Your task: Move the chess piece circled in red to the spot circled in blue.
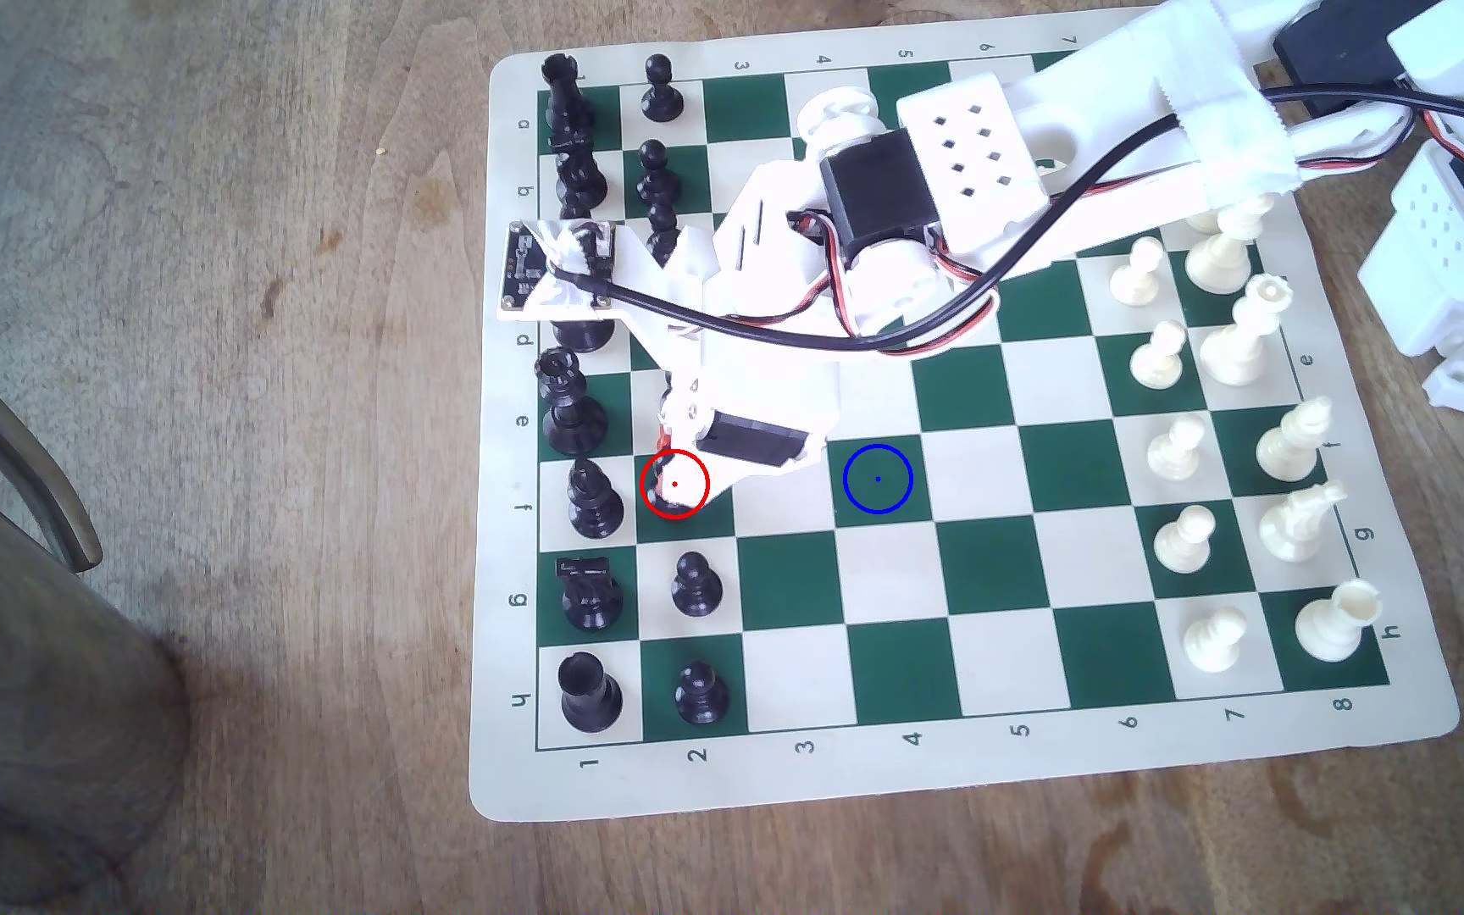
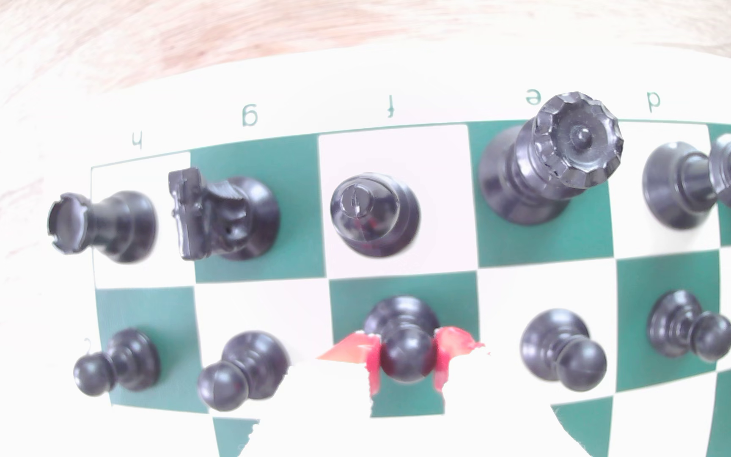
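The chess piece (image 1: 658,494), a small black pawn inside the red ring, stands on a dark green square in column 2, row f. My gripper (image 1: 677,484) is down over it and hides most of it in the exterior view. In the wrist view the pawn (image 2: 404,325) still rests on its green square, and the gripper (image 2: 407,358) has its red-tipped fingers (image 2: 366,353) pressed against both sides of the ball head. The spot (image 1: 877,479), a dark green square with a blue ring, lies two squares toward the exterior view's right in the same row, with nothing on it.
A black bishop (image 1: 594,501) stands just behind the pawn, and black pawns (image 1: 696,583) (image 2: 561,347) flank it on both sides. Cream-white pieces (image 1: 1177,449) fill the board's far columns. A dark metal container (image 1: 7,660) stands off the mat at the exterior view's left.
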Available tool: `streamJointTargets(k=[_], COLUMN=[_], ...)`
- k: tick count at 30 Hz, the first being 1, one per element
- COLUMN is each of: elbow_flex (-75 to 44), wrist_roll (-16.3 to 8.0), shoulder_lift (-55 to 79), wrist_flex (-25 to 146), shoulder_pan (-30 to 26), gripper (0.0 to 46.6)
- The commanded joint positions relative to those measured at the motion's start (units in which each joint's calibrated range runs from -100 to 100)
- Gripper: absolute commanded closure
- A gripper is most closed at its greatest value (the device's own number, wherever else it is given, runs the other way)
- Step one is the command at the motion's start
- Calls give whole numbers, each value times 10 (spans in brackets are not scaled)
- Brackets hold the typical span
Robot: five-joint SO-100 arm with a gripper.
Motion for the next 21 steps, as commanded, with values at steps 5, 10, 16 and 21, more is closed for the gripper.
streamJointTargets(k=[5,10,16,21], elbow_flex=[-14,-24,27,238], wrist_roll=[5,9,9,12], shoulder_lift=[-55,-150,-272,-401], wrist_flex=[2,56,105,63], shoulder_pan=[4,4,-8,4], gripper=[464,464,464,464])
